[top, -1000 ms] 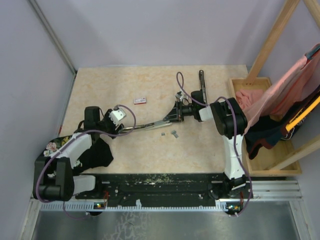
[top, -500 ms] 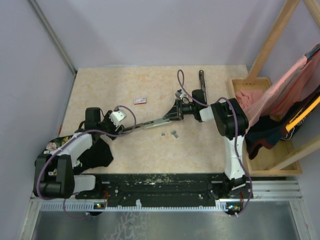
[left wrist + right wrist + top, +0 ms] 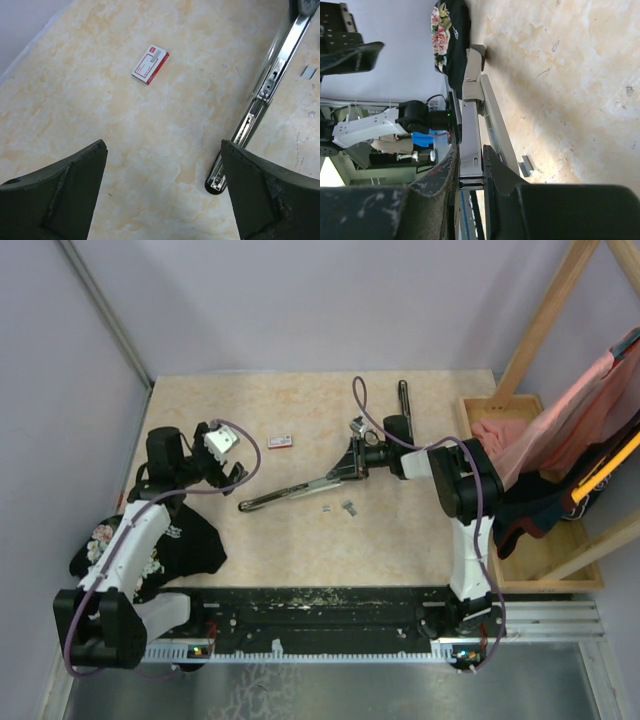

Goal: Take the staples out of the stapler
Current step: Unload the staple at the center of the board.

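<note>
Stapler (image 3: 295, 490) was held opened out above desk (image 3: 200, 420), long axis near-left to far-right, far end gripped by narrow right fingers (image 3: 436, 176), w/ left fingers (image 3: 65, 190) wide, empty, nearer its free end, staples (image 3: 348, 506) loose just beside it.

Two staple strips (image 3: 348, 506), one stapler (image 3: 300, 488), one box (image 3: 280, 441)

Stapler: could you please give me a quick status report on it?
Left hand open, off the stapler. Right hand shut on it. Few staples loose on table beside it. Red-and-white box apart, nothing in the way.
</note>
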